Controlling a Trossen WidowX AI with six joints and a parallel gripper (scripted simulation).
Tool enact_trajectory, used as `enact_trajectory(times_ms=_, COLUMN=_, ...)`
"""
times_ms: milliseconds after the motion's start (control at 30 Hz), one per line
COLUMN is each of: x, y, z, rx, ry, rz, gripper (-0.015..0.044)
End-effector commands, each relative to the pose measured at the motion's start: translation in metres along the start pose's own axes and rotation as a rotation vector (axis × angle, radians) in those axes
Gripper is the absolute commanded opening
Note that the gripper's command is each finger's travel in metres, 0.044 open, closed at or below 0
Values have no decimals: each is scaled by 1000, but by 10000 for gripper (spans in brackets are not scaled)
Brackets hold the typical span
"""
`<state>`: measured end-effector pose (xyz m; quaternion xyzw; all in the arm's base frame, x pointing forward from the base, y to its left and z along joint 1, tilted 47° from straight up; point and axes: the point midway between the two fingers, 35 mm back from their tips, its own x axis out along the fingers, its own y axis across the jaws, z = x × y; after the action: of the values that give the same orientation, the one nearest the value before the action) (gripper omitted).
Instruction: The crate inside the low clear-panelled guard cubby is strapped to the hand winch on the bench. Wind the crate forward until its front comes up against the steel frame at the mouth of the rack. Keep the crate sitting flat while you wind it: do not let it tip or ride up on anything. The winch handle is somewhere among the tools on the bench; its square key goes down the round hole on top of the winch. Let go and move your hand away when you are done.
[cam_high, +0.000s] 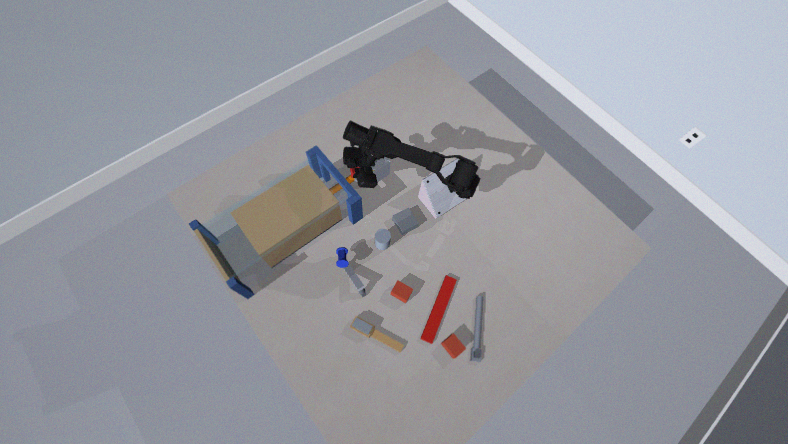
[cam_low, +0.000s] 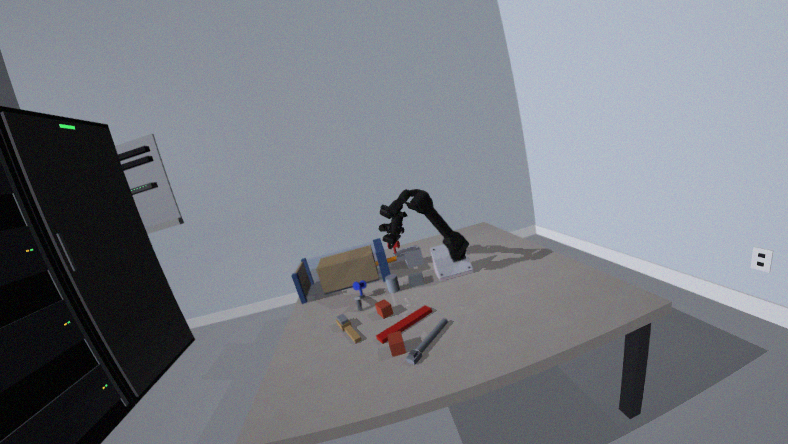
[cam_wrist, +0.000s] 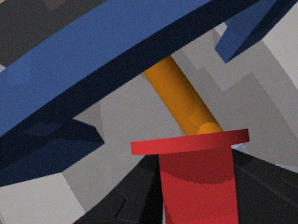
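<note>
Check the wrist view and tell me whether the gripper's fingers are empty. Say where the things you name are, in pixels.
No, the gripper's black fingers are closed on a red handle (cam_wrist: 199, 192).

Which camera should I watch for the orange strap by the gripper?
The wrist view: the orange strap shows large there, running from the blue frame to behind the red flange. Top and exterior show just a short piece beyond the frame.

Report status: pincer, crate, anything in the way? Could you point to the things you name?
Pincer (cam_high: 354, 175) (cam_low: 392, 245) shut on red flanged handle (cam_high: 353, 172) (cam_low: 395, 249) (cam_wrist: 199, 187), over the orange strap (cam_high: 337, 188) (cam_low: 390, 259) (cam_wrist: 176, 95). Tan box-shaped crate (cam_high: 286, 208) (cam_low: 347, 268) sitting flat. No obstruction visible at crate's front.
</note>
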<state>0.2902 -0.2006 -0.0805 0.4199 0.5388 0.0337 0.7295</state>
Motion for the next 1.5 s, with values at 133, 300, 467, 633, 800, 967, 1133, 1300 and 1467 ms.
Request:
enact_trajectory(times_ms=133, x=-4, y=9, z=-16, rx=25, ry=19, rz=10, gripper=0)
enact_trajectory(times_ms=300, x=-7, y=12, z=-21, rx=25, ry=20, rz=10, gripper=0)
enact_trajectory(times_ms=467, x=-9, y=15, z=-26, rx=26, ry=20, rz=10, gripper=0)
enact_trajectory(times_ms=633, x=-12, y=17, z=-32, rx=26, ry=20, rz=10, gripper=0)
enact_trajectory(times_ms=800, x=-14, y=19, z=-37, rx=26, ry=21, rz=10, gripper=0)
enact_trajectory(times_ms=967, x=-17, y=21, z=-43, rx=26, ry=21, rz=10, gripper=0)
enact_trajectory(times_ms=1133, x=-20, y=22, z=-49, rx=27, ry=21, rz=10, gripper=0)
enact_trajectory(times_ms=1300, x=-23, y=23, z=-55, rx=27, ry=22, rz=9, gripper=0)
enact_trajectory(times_ms=1467, x=-26, y=23, z=-60, rx=27, ry=22, rz=9, gripper=0)
